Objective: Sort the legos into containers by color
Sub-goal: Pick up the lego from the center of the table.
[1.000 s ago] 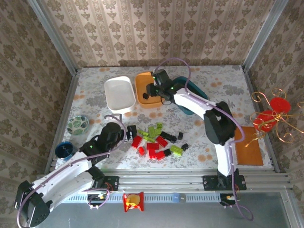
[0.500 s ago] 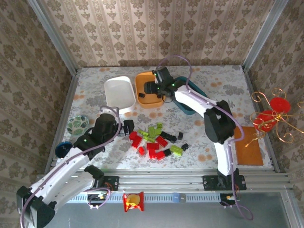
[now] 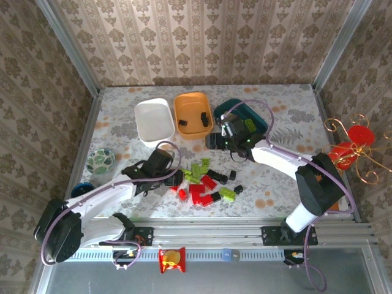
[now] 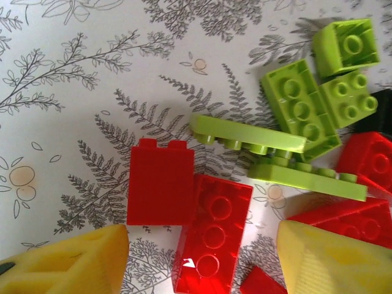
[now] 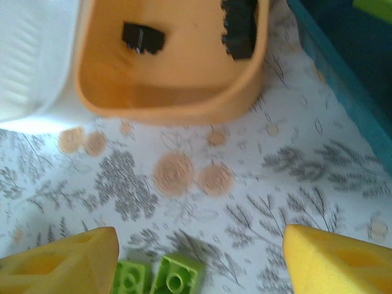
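Dark teal tray (image 5: 350,68) partly beyond right edge.

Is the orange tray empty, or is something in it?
Not empty: the orange tray holds two black legos, one near its left wall, one near its right.

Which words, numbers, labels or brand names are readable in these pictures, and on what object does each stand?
No text is readable.
The red and yellow tag on the front rail: too small to read.
The studs of the legos: too blurred to show any mark.
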Action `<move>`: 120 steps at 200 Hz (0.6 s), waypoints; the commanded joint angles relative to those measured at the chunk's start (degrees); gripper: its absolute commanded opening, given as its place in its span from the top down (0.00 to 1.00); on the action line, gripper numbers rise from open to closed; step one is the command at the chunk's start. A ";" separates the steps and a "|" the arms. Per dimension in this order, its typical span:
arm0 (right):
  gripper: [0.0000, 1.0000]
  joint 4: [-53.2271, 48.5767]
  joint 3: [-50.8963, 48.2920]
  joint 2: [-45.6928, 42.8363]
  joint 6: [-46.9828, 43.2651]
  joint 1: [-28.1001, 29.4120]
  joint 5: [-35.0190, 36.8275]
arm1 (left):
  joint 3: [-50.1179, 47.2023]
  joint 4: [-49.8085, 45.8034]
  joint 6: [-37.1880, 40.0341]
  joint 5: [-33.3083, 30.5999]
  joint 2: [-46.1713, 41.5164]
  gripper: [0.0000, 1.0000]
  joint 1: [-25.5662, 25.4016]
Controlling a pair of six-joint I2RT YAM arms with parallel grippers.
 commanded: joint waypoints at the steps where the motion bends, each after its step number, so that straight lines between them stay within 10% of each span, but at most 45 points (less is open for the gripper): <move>1: 0.28 3.27 -1.93 -3.99 1.32 0.25 -0.27 | 0.21 0.67 1.10 -2.79 2.53 0.35 0.02; 120: 0.28 4.28 -4.27 -5.75 1.91 0.24 -0.18 | 0.74 5.99 3.14 -4.67 9.55 0.45 3.16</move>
